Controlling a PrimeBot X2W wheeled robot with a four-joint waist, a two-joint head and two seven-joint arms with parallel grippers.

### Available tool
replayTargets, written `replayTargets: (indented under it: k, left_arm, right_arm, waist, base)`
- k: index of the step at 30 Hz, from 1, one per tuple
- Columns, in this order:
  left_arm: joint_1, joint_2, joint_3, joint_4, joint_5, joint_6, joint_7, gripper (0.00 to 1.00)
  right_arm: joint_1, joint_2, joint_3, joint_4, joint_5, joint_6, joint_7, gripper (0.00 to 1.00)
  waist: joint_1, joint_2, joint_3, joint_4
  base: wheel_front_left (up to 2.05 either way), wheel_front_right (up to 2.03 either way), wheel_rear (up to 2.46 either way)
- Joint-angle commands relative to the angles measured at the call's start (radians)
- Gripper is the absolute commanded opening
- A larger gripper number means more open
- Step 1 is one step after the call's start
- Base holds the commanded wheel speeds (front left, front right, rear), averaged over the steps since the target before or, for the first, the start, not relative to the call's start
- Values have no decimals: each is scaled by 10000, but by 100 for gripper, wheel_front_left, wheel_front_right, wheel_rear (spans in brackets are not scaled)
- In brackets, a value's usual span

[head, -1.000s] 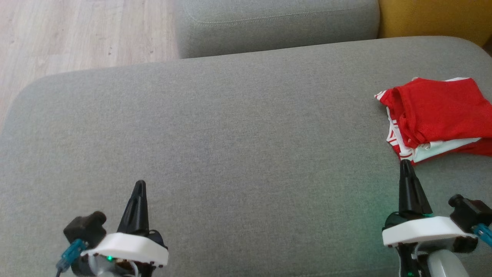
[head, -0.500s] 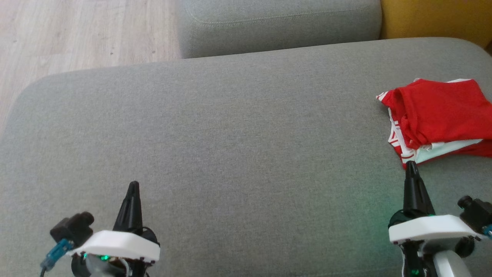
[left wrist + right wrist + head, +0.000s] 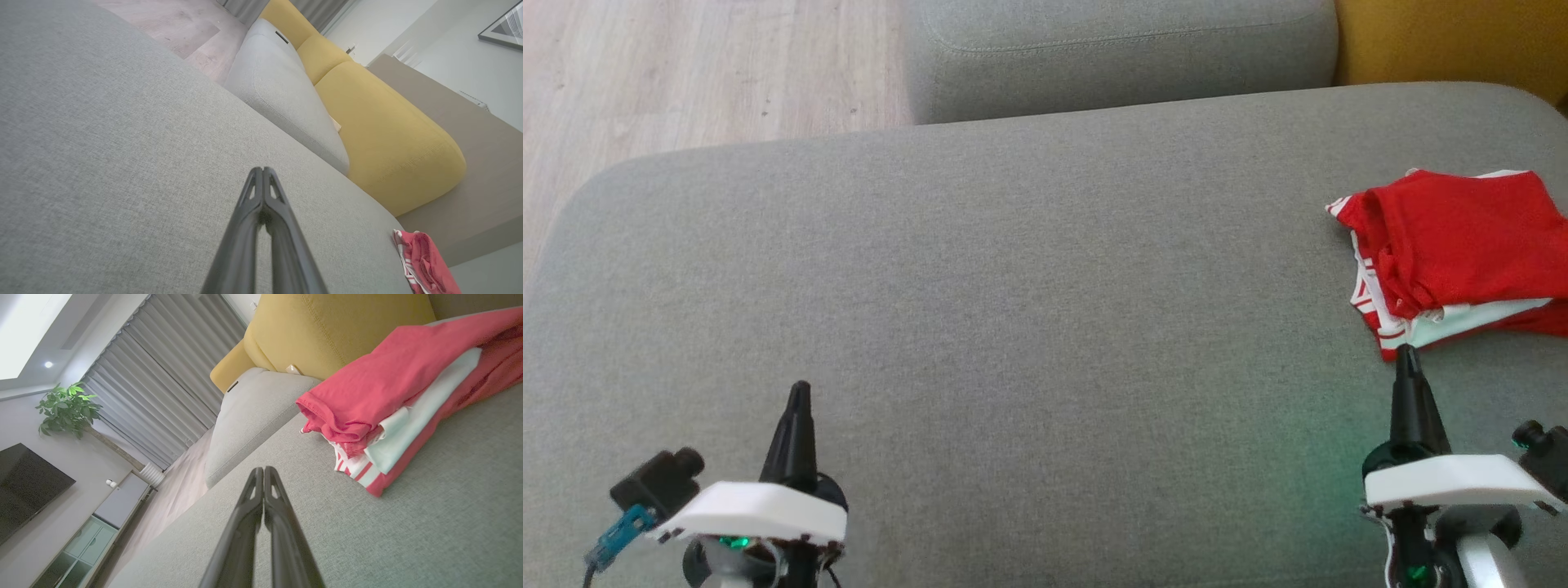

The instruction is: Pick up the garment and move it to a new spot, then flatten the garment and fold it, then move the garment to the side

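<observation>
Wooden floor: pale planks at the far left, beyond the rounded far left corner of the seat. Left gripper: near left, white collar, dark jaws pressed together tip to tip with nothing between them, pointed toward the far side over bare upholstery. Grey seat cushion: broad, coarse-woven, it spanned the scene from left to right and carried the one article listed below. Second grey cushion: far centre, set just behind the seat, stitched seam along its top. Yellow cushion: far right, touching the second grey cushion on its right side. Garment: red knit with white panel and red-and-white striped trim, folded into a flat stack of several layers, it lay on the right part of the grey seat cushion, its right end cut off by the edge of the head view. Right gripper: near right, white collar, jaws likewise closed tight on nothing, the tip just on the near side of the garment's near left corner; the right wrist view showed a strip of grey fabric between the tips and the striped edge, so no contact was recorded.
</observation>
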Motion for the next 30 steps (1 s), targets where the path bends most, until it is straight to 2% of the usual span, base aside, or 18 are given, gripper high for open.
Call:
replayTargets:
  k: [1, 30]
  left_arm:
    - [-587, 141, 280, -253, -286, -77, 51, 0]
    - [-874, 188, 856, -25, -3426, -380, 875, 0]
  right_arm:
    - [-572, -146, 1, -307, 313, -3, 80, 0]
    - [-694, -179, -249, -273, 3491, -6, 900, 0]
  waist:
    - [0, 0, -2, 7]
    - [0, 0, -35, 132]
  base:
    - [0, 0, 0]
    - [0, 0, 0]
